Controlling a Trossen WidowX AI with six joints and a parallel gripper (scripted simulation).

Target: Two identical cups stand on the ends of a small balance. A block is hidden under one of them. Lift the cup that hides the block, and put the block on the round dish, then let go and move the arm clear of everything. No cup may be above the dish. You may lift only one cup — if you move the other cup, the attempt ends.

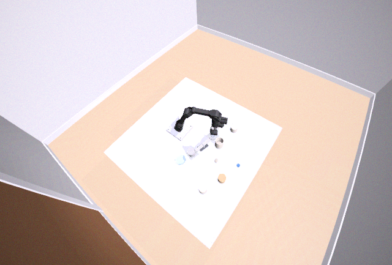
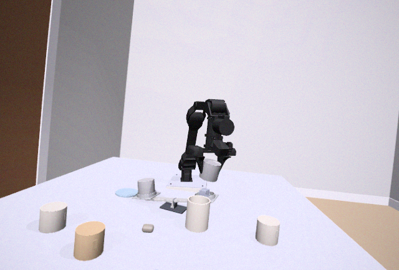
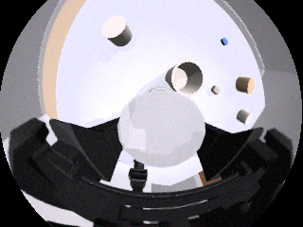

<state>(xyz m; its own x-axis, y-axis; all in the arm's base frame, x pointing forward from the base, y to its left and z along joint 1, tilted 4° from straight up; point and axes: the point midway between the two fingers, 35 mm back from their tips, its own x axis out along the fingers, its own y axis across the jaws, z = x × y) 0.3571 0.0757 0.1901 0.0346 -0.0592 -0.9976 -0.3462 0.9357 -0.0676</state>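
My gripper (image 2: pixel 211 166) (image 3: pixel 159 117) is shut on a grey cup (image 2: pixel 210 172) (image 3: pixel 161 137) and holds it, slightly tilted, above the right pan of the balance (image 2: pixel 167 199). A small pale bluish block (image 2: pixel 204 191) sits uncovered on that pan, below the held cup. The other grey cup (image 1: pixel 190 152) (image 2: pixel 146 187) stands on the left pan. The round light-blue dish (image 1: pixel 180 160) (image 2: pixel 125 192) lies beside that left end, with no cup above it. The held cup hides the block in the wrist view.
A tall open beige cup (image 1: pixel 218 145) (image 2: pixel 197 215) (image 3: pixel 191 78) stands close in front of the balance's right end. Also around are pale cylinders (image 2: pixel 267 231) (image 2: pixel 52 217), a tan cylinder (image 1: pixel 222 178) (image 2: pixel 89 242), a small grey cylinder (image 2: pixel 148 227) and a blue object (image 1: pixel 238 165) (image 3: pixel 224 42).
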